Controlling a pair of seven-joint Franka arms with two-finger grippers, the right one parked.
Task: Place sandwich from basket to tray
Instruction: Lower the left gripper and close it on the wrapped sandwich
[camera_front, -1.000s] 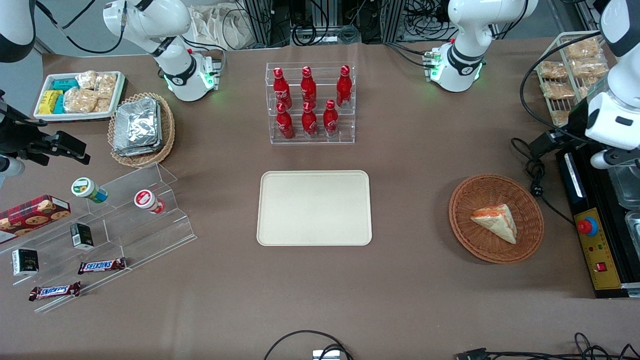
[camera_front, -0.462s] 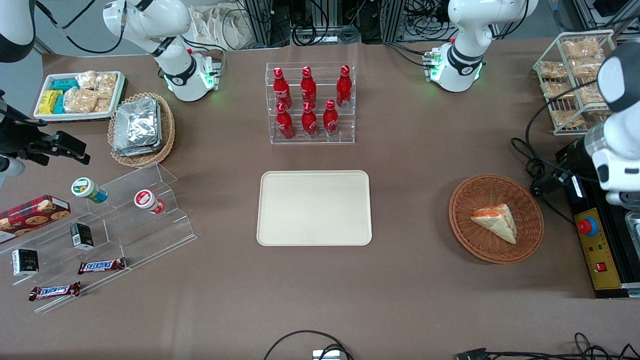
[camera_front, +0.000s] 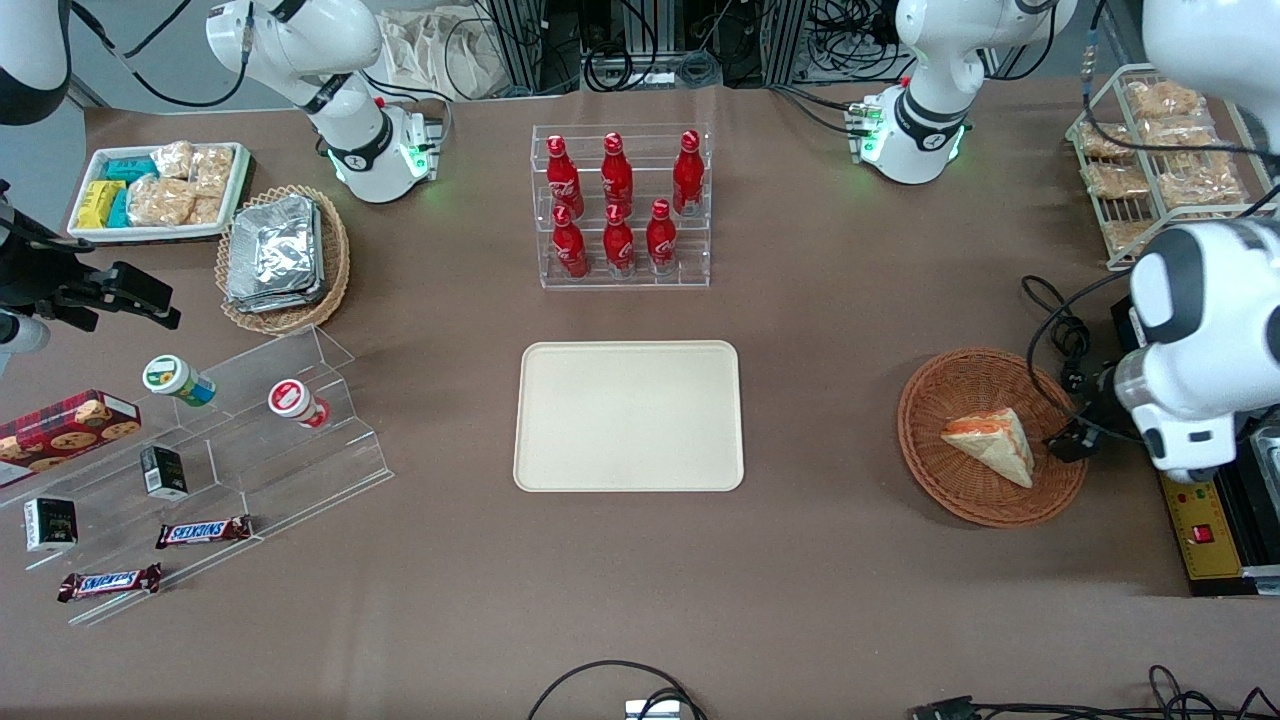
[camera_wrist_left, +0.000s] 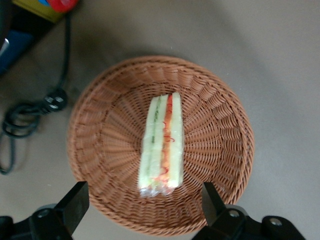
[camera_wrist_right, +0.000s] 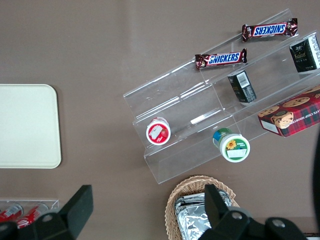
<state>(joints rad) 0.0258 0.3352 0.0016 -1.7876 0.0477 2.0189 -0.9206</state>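
Tray: flat on the table, mid-table, bare.
Basket: well apart from the tray, toward the working arm's end.
Sandwich: lying in the basket, filling edge facing up at the wrist camera.
Gripper: above the basket's edge, jaws wide, holding nothing, sandwich between the fingers' line.
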